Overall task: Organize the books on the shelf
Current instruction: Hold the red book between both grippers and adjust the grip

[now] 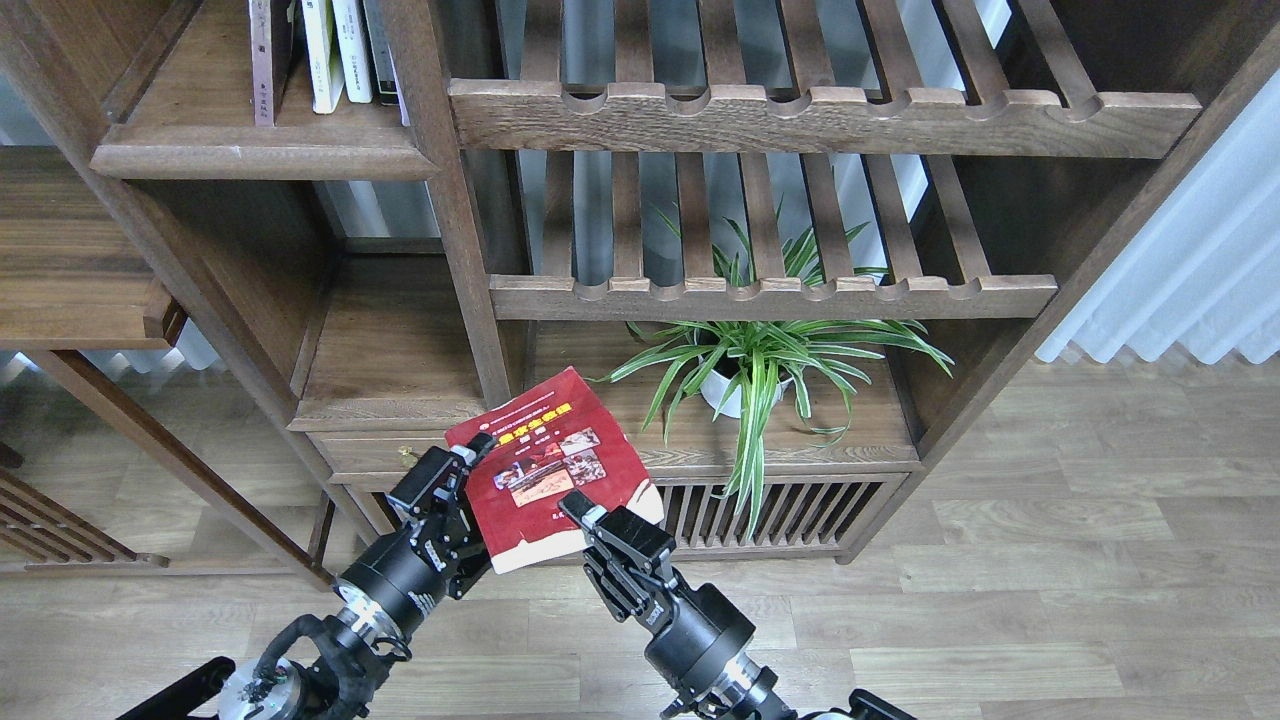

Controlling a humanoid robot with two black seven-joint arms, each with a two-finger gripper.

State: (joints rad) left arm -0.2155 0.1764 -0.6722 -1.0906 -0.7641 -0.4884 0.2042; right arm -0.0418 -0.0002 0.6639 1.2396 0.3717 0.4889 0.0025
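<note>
The red book (545, 470) with its yellow title and photos is held in the air in front of the bookcase, cover up. The right gripper (585, 512) pinches its edge at about 4 o'clock. The left gripper (462, 478) meets the book's edge at 9 o'clock, one finger above the cover; whether it grips I cannot tell. A potted plant (745, 365) stands at 2 o'clock from the book.

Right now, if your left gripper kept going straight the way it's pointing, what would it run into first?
The left gripper points up and to the right, straight at the left edge of the red book held by the right gripper. It looks right at that edge already; depth makes actual contact hard to judge.
</note>
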